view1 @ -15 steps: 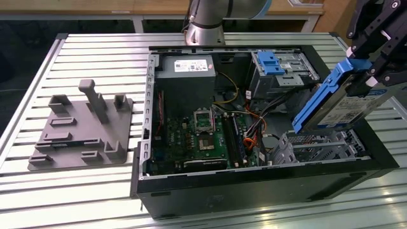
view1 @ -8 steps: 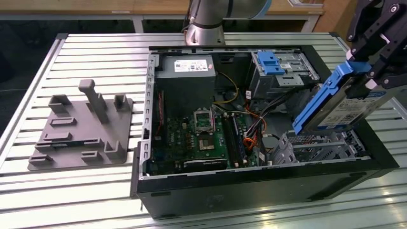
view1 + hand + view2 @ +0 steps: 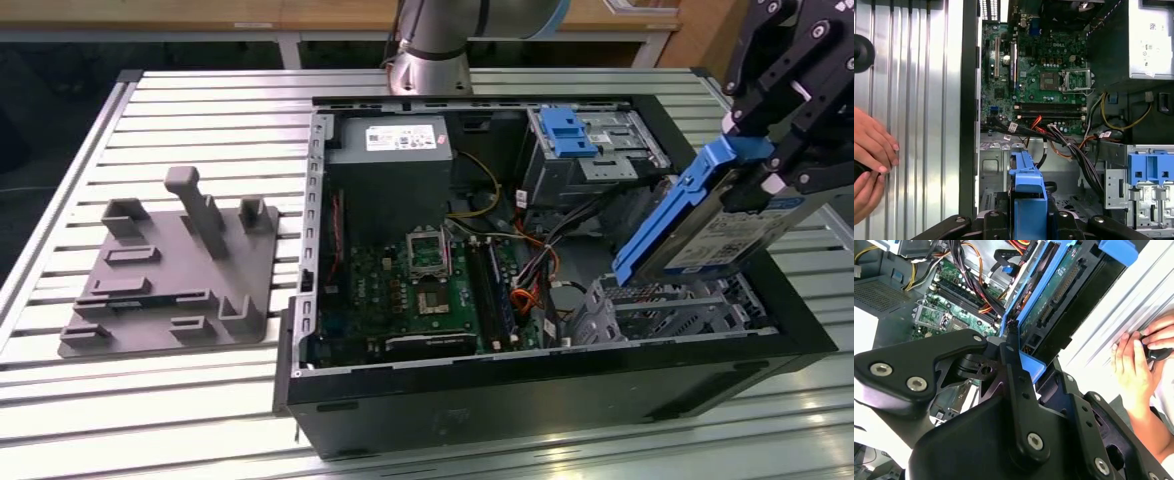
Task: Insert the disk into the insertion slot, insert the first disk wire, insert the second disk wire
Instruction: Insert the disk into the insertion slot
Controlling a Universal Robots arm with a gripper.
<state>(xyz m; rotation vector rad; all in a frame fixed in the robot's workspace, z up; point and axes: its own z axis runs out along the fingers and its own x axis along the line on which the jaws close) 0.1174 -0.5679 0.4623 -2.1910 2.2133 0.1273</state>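
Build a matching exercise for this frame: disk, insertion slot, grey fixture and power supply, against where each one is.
Things:
1. disk
2. insertion slot
3. grey fixture
4. power supply

Places:
A. on the slatted table, outside the case
B. held up, tilted over the case
C. inside the case, under the disk's lower end
D. inside the case, nearest the arm's base

Pairs: 1-B, 2-C, 3-A, 4-D.
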